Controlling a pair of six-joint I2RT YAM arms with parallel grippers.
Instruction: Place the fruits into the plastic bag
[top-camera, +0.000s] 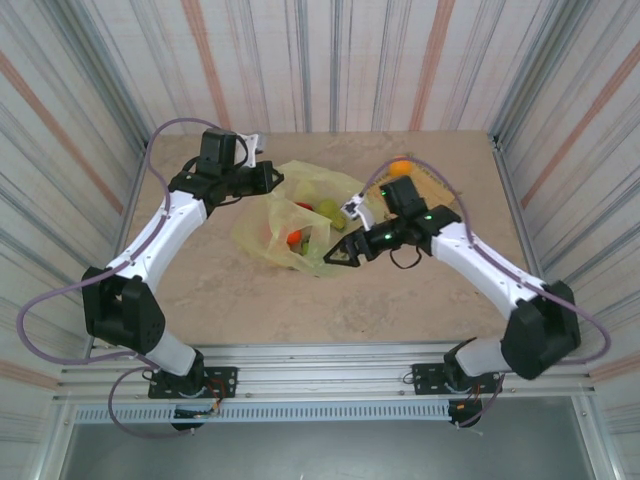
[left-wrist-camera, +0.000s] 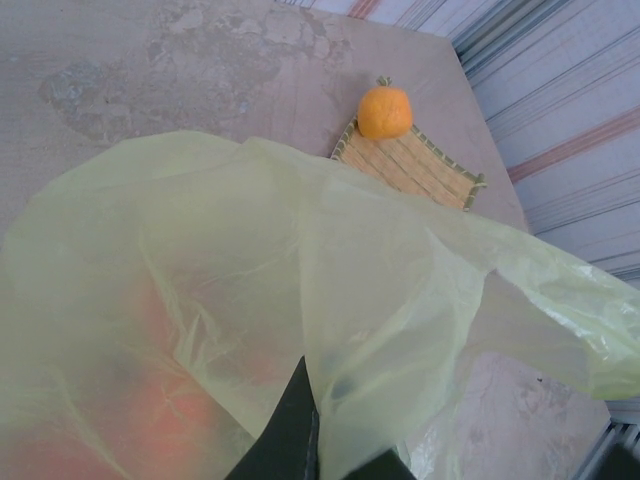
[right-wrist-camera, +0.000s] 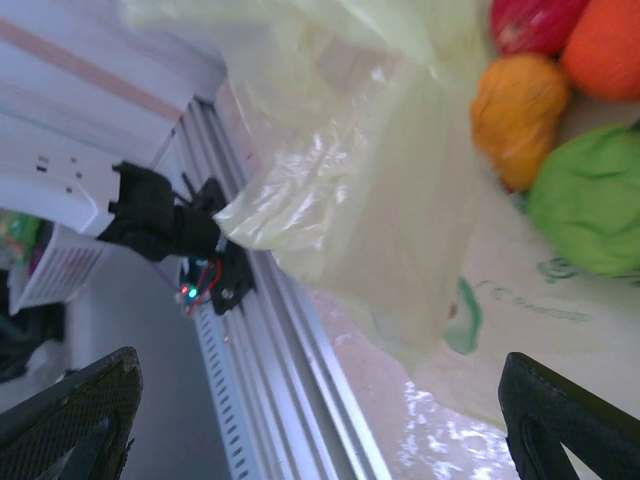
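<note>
The plastic bag (left-wrist-camera: 300, 300) drapes its film over my left claw (left-wrist-camera: 305, 430), clenched on its rim. Several fruits (right-wrist-camera: 520, 110) lie inside; one orange fruit (left-wrist-camera: 385, 111) sits on the mat (left-wrist-camera: 420, 165) (the last, I reckon). My right claw (right-wrist-camera: 320, 410), released and empty by the bag, should swing there next: open table (top-camera: 400, 300) between, wall (top-camera: 560, 100) close behind.

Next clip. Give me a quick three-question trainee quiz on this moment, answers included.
1. True or false: the right gripper holds something.
2. What colour is the fruit outside the plastic bag, at the woven mat? A) orange B) green C) red
3. Fill in: the left gripper is shut on the ___.
Key: 1 false, its jaws stand open and empty; 2 A; 3 plastic bag.
</note>
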